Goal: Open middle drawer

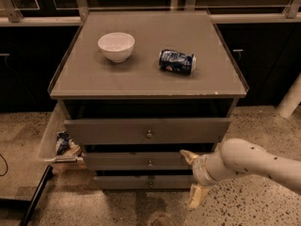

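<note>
The cabinet (148, 81) fills the centre of the frame, with three grey drawers stacked on its front. The middle drawer (136, 161) sits low in the centre, under the taller top drawer (117, 131) and above the slim bottom drawer (127, 181). Its small round knob (150, 163) is at the middle of its front.

The gripper (193, 177) is at the lower right of the frame, on a pale arm (249, 164) that comes in from the right edge. Its jaws are spread wide, one above the other, and hold nothing. The upper of the two fingers (188, 157) overlaps the right end of the middle drawer's front, well right of the knob; whether it touches cannot be told. The lower one hangs over the speckled floor (244, 206).

On the cabinet top, a white bowl (116, 46) stands at upper left and a dark can (177, 62) lies on its side to its right. A clear bin (51, 140) sits beside the cabinet at left.
</note>
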Robot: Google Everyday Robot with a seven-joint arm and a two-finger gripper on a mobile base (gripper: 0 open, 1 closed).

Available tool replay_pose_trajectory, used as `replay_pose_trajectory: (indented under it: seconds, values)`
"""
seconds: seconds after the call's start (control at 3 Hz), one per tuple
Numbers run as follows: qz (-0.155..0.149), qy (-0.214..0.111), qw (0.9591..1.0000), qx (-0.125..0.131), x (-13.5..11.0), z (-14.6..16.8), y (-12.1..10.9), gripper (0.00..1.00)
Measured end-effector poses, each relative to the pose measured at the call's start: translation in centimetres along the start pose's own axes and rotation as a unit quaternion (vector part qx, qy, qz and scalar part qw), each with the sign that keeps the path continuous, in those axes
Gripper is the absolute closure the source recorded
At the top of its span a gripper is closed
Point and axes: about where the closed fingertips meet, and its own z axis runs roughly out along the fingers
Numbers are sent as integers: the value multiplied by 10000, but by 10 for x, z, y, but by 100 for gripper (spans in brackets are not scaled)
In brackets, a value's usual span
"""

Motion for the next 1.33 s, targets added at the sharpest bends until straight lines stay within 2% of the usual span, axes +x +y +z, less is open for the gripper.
replay_pose_trajectory:
  seconds: [0.33, 0.67, 1.0, 1.33]
  values:
    - [-120, 123, 9997, 158, 12, 21, -18, 0]
    - [-120, 123, 9997, 158, 12, 21, -18, 0]
    - [-183, 50, 9998, 94, 15, 39, -21, 0]
    - [-286, 30, 9994, 182, 30, 65, -33, 0]
